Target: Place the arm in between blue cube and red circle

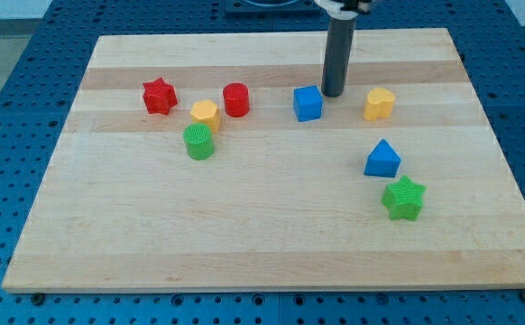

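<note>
1. Camera view, support: a pale wooden desk (271,235) lying on a blue perforated base (10,72). No containers show; every block sits directly on the wood.
2. Arm: a straight dark rod comes down from the view's top; my tip (333,94) rests on the desk just to the view's right of the blue cube and slightly above it. There is no pincer on this arm, so no spread or pressed-together state can be told.
3. Blue cube (308,103): upper middle of the desk, just beside my tip; whether the two touch cannot be told.
4. Red cylinder (236,99): the task's red circle, upright, to the view's left of the blue cube with a bare gap of wood between them. My tip is not in that gap; it stands on the cube's far side.
5. Red star (159,96): furthest to the view's left, apart from the red cylinder.
6. Yellow block (205,115): just below and left of the red cylinder, close above the green cylinder.
7. Green cylinder (198,142): near the yellow block, lower.
8. Second yellow block (380,104): to the view's right of my tip, apart from it.
9. Blue triangular block (382,160): lower right.
10. Green star (403,199): just below the blue triangular block.
</note>
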